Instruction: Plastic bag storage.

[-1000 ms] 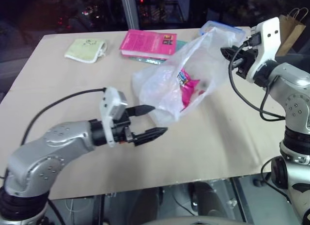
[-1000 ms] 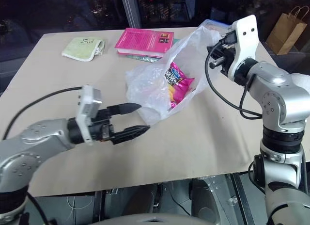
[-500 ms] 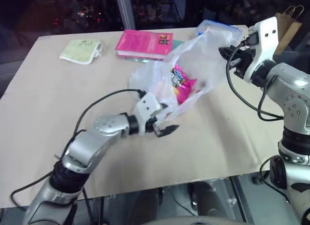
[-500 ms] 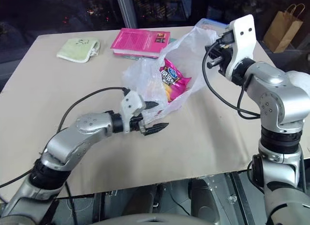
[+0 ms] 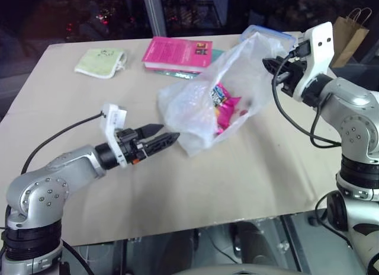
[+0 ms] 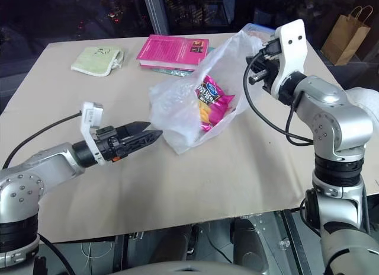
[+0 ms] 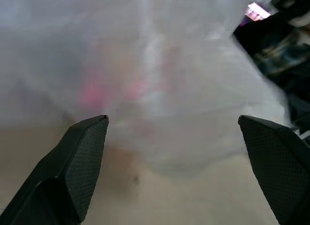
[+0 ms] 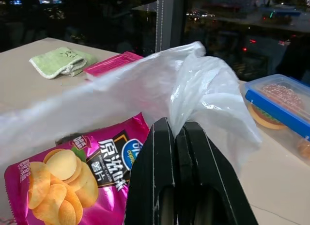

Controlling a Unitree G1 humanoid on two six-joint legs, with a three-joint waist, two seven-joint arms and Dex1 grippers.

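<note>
Now, our notes on the scene:
Plastic bag: we see the plastic bag [image 5: 228, 91] slanting across the middle of the desk [image 5: 249, 180], its lower end resting on the surface and its upper edge lifted toward the far right.
Right end effector: our right end effector [image 8: 178, 130] has its two black fingers pressed together on a bunched fold of the bag's upper edge, holding that edge up above the desk.
Left end effector: our left end effector [image 6: 145, 134] sits low over the desk, pointing at the bag's lower end from the left. Its fingers stand wide apart and grip nothing. In the head views its tips lie just beside the bag; we cannot tell whether they touch the film.
Bag contents: we see a shiny pink chip packet [image 6: 212, 96] through the translucent film, lying inside the bag about midway along it.
Far edge of the desk: a pink book [image 5: 177, 51] lies flat behind the bag, and a green cloth [image 5: 100, 61] lies well to its left.
Far right corner: a clear food box with a blue lid [image 8: 281, 106] rests behind the raised end of the bag.
Beyond the desk: a brown paper bag [image 6: 348, 33] stands at the far right.
</note>
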